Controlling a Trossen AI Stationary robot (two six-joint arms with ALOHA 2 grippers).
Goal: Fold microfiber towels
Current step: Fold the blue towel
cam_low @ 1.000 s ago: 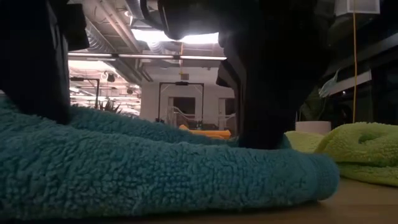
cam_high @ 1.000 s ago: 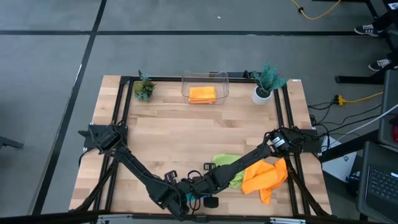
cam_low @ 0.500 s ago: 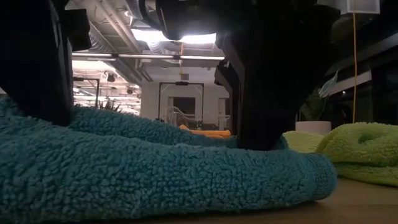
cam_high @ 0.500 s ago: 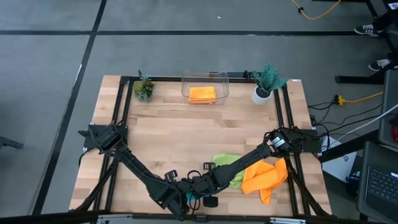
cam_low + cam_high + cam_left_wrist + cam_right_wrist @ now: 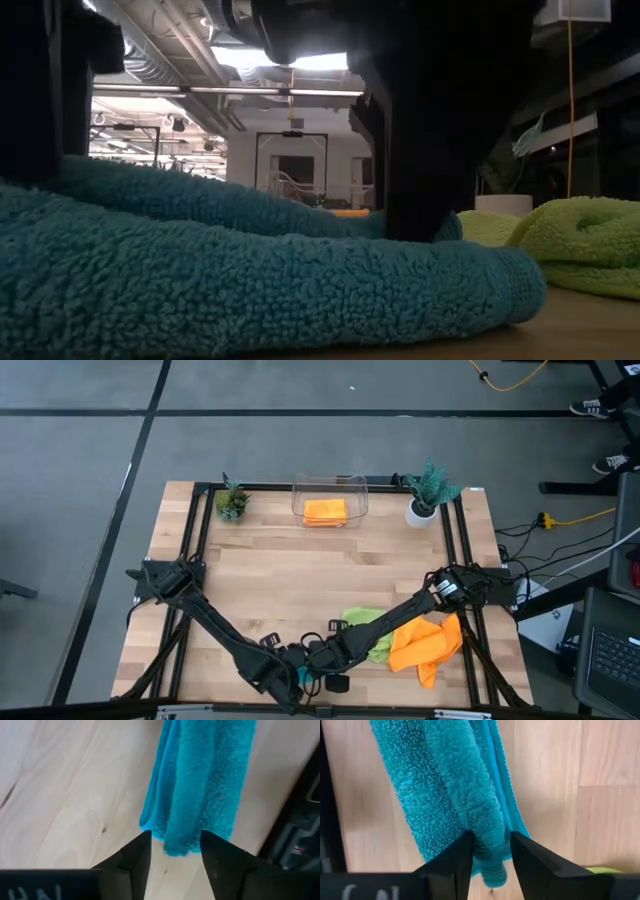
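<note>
The teal towel (image 5: pixel 200 785) lies folded into a long strip on the wooden table, close to the near edge (image 5: pixel 305 678). It fills the foreground of the low view (image 5: pixel 250 290). Both arms meet over it, pointing steeply down. My left gripper (image 5: pixel 172 847) stands open with one end of the strip between its fingertips. My right gripper (image 5: pixel 490 850) stands open astride the thick fold at the other end (image 5: pixel 485 835). A lime green towel (image 5: pixel 365 628) and an orange towel (image 5: pixel 425 645) lie crumpled to the right. My left gripper's fingers stand on either side of the strip's end (image 5: pixel 175 845), which rests on the table; I cannot tell whether they touch it. My right gripper's fingers flank the rolled fold (image 5: pixel 487 845) from above; I cannot tell whether they touch it either.
At the far edge stands a clear bin (image 5: pixel 330 488) with a folded orange towel (image 5: pixel 325 511) in it. A small potted plant stands on each side of it (image 5: pixel 232 500) (image 5: pixel 428 488). Bare wood lies between the bin and the arms.
Both grippers have opened and let go of the teal towel, staying where they were. In the low view the dark finger at the left has drawn aside. The towel keeps its folded shape on the table.
</note>
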